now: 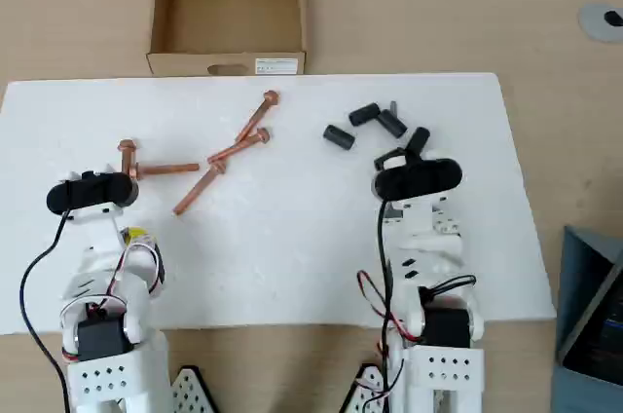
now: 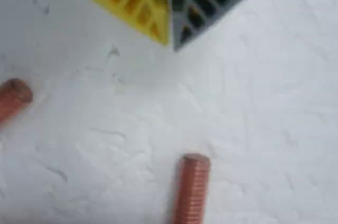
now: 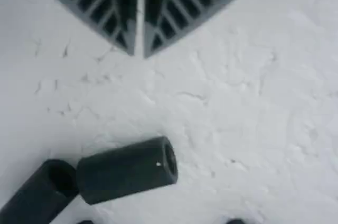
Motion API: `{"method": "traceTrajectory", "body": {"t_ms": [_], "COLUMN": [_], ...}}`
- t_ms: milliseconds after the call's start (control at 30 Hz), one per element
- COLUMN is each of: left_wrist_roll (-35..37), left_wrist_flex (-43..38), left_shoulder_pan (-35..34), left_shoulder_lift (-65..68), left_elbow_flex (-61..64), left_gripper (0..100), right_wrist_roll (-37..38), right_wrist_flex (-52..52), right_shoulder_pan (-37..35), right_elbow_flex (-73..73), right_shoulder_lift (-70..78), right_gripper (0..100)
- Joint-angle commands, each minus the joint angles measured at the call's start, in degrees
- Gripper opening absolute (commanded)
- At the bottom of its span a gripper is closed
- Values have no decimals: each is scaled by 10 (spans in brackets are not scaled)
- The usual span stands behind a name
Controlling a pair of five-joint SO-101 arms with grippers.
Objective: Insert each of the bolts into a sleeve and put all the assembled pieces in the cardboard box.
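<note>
Over the table point(image 1: 545, 43), left and right jaws shut, empty; risks nudging round bolts point(image 1: 237, 147), sleeves point(image 1: 338, 136) into rolling.

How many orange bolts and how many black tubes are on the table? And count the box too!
copper bolts: 5
black sleeves: 5
cardboard box: 1
Total: 11
</note>
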Motion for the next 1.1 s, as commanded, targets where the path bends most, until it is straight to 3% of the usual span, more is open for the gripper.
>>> {"method": "traceTrajectory", "body": {"t_ms": [0, 833, 1067], "left_wrist_roll": [-3, -1, 1], "left_wrist_flex": [-3, -3, 2], "left_shoulder_pan": [-1, 6, 11], "left_shoulder_lift": [-4, -4, 1], "left_elbow_flex": [-2, -4, -112], "left_gripper": [5, 5, 4], "right_wrist_roll": [0, 3, 4], "right_wrist_flex": [-8, -4, 76], "right_shoulder_pan": [-5, -16, -15], "right_elbow_flex": [0, -3, -151], "right_shoulder_lift": [2, 2, 8], "right_gripper": [10, 11, 11]}}
